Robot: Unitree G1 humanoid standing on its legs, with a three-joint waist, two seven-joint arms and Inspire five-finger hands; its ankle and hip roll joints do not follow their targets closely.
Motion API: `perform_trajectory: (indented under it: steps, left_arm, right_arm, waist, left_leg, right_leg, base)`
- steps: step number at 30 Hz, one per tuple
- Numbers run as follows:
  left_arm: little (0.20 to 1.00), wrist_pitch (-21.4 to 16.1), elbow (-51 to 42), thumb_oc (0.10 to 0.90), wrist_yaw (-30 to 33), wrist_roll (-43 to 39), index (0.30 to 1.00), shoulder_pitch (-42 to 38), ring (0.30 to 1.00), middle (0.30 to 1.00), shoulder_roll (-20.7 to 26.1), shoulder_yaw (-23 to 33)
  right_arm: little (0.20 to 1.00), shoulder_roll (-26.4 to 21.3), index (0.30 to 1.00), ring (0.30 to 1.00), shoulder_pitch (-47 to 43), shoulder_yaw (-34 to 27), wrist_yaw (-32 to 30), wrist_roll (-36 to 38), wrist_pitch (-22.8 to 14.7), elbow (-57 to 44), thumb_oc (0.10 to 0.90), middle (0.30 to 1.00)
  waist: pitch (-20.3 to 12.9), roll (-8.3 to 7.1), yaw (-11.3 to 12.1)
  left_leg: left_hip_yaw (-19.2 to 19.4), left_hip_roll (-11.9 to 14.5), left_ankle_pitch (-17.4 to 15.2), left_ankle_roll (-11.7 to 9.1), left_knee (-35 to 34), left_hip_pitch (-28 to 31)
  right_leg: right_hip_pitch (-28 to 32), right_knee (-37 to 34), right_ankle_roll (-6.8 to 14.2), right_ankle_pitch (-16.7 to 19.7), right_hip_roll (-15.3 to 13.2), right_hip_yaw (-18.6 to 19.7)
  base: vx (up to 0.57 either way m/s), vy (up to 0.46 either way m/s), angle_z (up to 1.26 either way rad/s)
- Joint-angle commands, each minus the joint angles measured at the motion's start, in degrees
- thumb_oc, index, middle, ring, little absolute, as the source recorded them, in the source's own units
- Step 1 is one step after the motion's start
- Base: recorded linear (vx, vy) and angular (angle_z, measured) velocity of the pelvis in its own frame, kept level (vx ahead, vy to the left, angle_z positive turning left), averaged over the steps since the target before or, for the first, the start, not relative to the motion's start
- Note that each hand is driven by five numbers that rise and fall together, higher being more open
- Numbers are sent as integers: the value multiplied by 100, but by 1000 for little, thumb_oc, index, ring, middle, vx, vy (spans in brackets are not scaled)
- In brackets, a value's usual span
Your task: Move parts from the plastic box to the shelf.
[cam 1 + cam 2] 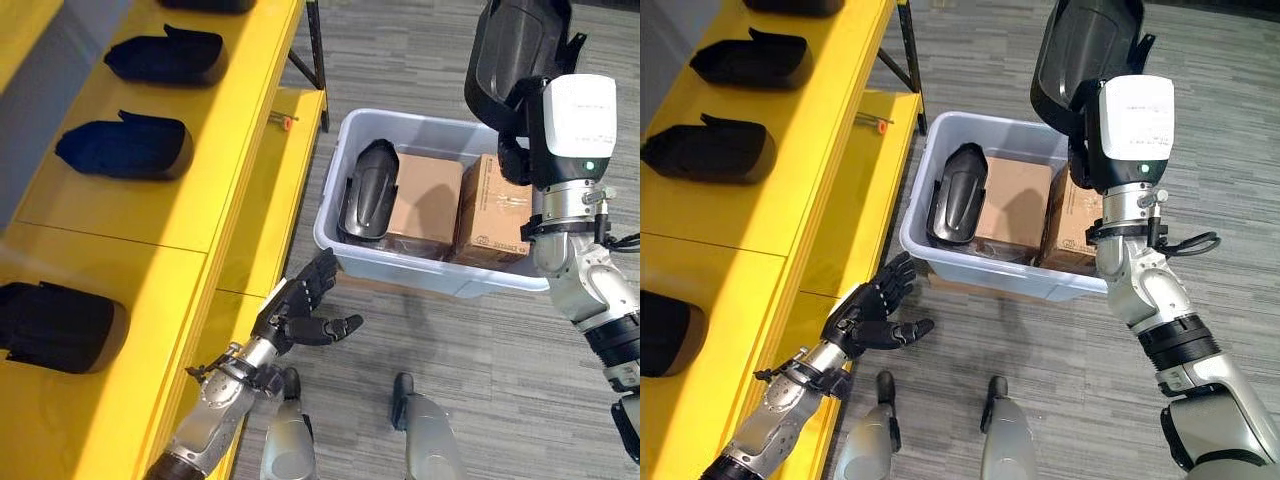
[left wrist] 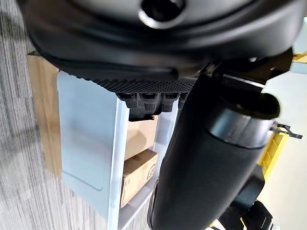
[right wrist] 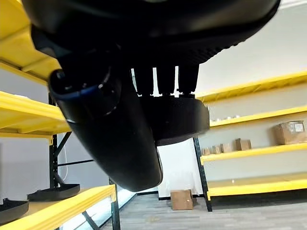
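Now R hand [image 1: 1080, 100] raised above box [image 1: 940, 250], fingers clamped on black part [image 1: 1080, 50]; L hand [image 1: 865, 315] low, fingers released.

Black part [image 1: 368, 190] upright in plastic box [image 1: 400, 130]

Black parts [image 1: 125, 148] crowd the yellow shelf [image 1: 215, 170], with bare gaps between.

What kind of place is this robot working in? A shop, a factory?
Most likely a warehouse or parts storeroom. Long yellow shelves hold rows of identical black parts, a plastic box on a cardboard carton holds another part and cardboard cartons, and more yellow racking with boxes stands across the room.
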Motion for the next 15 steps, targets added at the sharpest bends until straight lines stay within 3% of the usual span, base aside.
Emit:
perform_trajectory:
  steps: [1, 7, 15]
  left_arm:
    - [1000, -353, -221, 900, -250, 231, 1000, 74, 1000, 1000, -141, -82]
    - [1000, -261, -167, 900, -211, 212, 1000, 240, 1000, 1000, -128, 30]
    - [1000, -124, -75, 900, -456, 256, 1000, 554, 1000, 1000, -48, 245]
  right_arm:
    - [300, -424, 300, 300, -429, -448, -304, -408, -244, -399, 400, 300]
    - [300, -464, 300, 300, -268, -570, -248, -320, -599, -765, 400, 300]
    - [300, -400, 300, 300, -27, -578, 503, -101, -1173, -1672, 400, 300]
  waist:
    - [-885, -112, 17]
    - [-1163, -116, 6]
    - [-1252, -38, 70]
  left_leg:
    - [-12, 428, -50, -207, 79, 36]
    - [-26, 357, -156, -185, 117, 223]
    - [-179, 277, -216, -167, 161, 334]
  right_leg:
    - [632, -403, -108, -257, -125, -274]
    - [898, -524, -106, -267, -139, -307]
    - [1070, -407, -200, -424, -108, -394]
  base:
    - [106, 14, 0]
    - [68, -10, -3]
    - [-20, -58, 0]
